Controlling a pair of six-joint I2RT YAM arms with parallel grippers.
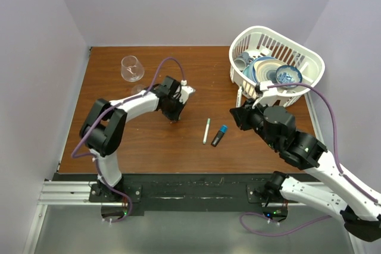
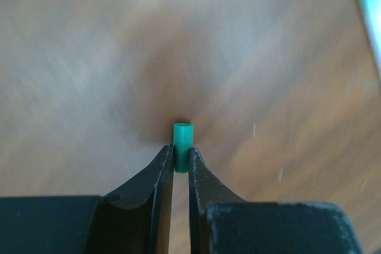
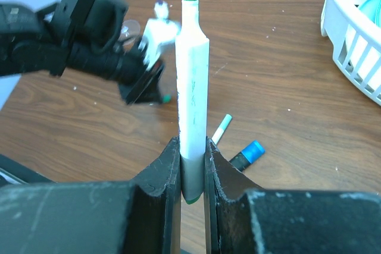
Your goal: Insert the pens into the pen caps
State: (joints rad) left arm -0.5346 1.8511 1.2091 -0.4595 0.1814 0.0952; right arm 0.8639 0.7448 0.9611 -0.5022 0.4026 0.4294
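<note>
Clamps a green cap (image 2: 183, 138) upright in the left hand (image 2: 181, 156), over the desk (image 1: 155, 147). Grips a white pen (image 3: 191, 87) tight in the right hand (image 3: 191, 144), green tip toward 12 o'clock in the wrist view. Shows a second white pen (image 1: 206, 130) and a black marker (image 1: 216, 140) with a blue cap (image 1: 223, 129) lying side by side, at 8 o'clock from the right hand.

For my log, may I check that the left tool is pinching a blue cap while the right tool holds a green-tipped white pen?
Not quite: the left wrist view shows the left tool pinching a green cap, not a blue one. The right tool does hold a green-tipped white pen.
</note>
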